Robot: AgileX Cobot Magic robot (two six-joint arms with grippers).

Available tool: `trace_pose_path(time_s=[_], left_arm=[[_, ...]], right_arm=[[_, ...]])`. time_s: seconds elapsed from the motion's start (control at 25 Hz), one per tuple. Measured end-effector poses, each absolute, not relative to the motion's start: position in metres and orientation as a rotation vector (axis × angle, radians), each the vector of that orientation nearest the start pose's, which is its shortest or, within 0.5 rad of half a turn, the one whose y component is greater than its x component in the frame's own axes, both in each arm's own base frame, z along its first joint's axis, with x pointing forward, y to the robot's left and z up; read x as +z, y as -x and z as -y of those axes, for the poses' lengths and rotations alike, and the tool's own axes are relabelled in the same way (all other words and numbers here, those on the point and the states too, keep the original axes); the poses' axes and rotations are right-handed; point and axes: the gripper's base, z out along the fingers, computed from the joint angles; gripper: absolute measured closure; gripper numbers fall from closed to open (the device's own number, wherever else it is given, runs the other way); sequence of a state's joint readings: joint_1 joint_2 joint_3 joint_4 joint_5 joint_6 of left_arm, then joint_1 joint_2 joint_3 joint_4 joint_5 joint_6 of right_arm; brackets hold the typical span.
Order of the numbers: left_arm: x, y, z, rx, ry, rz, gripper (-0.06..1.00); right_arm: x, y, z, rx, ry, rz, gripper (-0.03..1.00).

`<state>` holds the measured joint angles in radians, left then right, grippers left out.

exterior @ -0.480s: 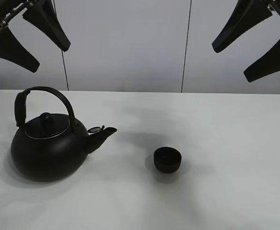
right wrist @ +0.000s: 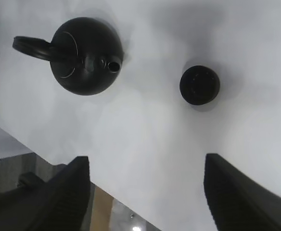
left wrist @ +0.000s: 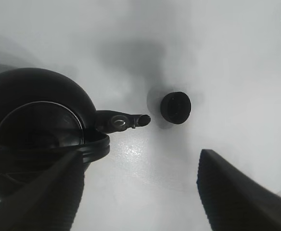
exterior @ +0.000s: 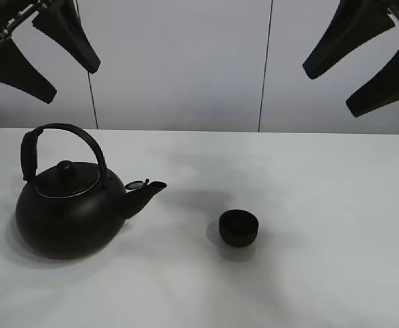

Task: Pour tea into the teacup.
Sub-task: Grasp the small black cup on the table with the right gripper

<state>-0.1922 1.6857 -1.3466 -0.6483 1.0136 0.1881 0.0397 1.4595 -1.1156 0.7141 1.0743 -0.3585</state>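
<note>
Here the white table [exterior: 336, 273] bears the upright black kettle [exterior: 66, 215] at its left. The left gripper [exterior: 71, 82] and right gripper [exterior: 331, 90] hang high, fingers spread wide, holding nothing. The teacup [exterior: 238, 227] sits on the table well below them, near the kettle's spout but apart from it.

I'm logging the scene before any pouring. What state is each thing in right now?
kettle: upright on the table, lid on, handle raised, not held, spout towards the teacup.
teacup: upright, apart from the kettle; too dark inside to tell the contents.
left gripper: open, high above the table, holding nothing.
right gripper: open, high above the table, holding nothing.
</note>
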Motion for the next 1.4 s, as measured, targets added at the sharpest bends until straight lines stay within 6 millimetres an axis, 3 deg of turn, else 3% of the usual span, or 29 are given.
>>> trace_pose_path(time_s=[0.24, 0.44, 0.68, 0.92, 1.16, 1.4], left_arm=[[0.286, -0.335, 0.113, -0.845, -0.156, -2.721, 0.45], [0.286, -0.335, 0.113, -0.845, -0.156, -2.721, 0.45], [0.286, -0.335, 0.113, -0.845, -0.156, -2.721, 0.45], [0.286, -0.335, 0.113, -0.845, -0.155, -2.720, 0.45], [0.286, -0.335, 0.113, -0.845, -0.156, -2.720, 0.45], [0.286, -0.335, 0.113, -0.845, -0.156, -2.720, 0.45]], right_arm=[[0.296, -0.276, -0.067, 0.854, 0.327, -2.659, 0.49], [0.292, -0.267, -0.098, 0.773, 0.546, -2.672, 0.48], [0.301, -0.259, -0.134, 0.538, 0.753, -2.649, 0.37], [0.319, -0.267, -0.152, 0.397, 0.769, -2.633, 0.35], [0.281, -0.284, -0.178, 0.241, 0.779, -2.766, 0.35], [0.234, -0.303, -0.187, 0.155, 0.736, -2.886, 0.35]])
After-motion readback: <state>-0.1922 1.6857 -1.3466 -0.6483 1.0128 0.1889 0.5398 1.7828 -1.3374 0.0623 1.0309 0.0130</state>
